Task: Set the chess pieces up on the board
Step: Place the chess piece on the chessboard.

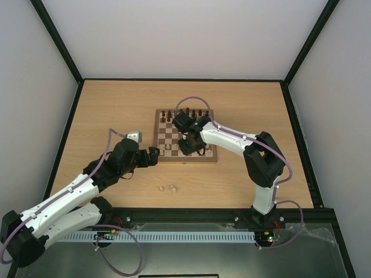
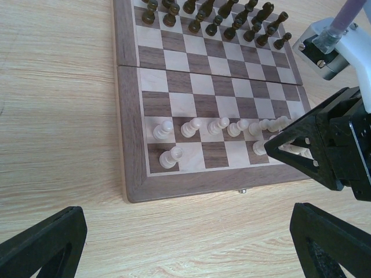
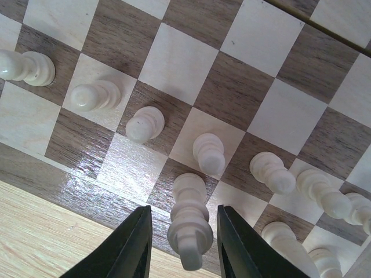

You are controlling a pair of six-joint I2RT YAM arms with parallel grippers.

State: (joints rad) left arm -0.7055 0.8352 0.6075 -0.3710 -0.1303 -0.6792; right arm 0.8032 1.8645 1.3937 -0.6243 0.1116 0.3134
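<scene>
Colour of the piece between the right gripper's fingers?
Pale cream piece; shows best in right wrist view.

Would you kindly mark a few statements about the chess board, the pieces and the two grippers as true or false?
1. The dark pieces stand in the far rows of the board, as seen from the left wrist. True.
2. The left gripper holds a pale piece. False: its jaws are apart and empty, beside the board.
3. The jaws of the right gripper stand on either side of a pale piece in the board's near row. True.
4. Every pale piece is on the board. False: two pale pieces are on the table, off the board's near edge.
</scene>
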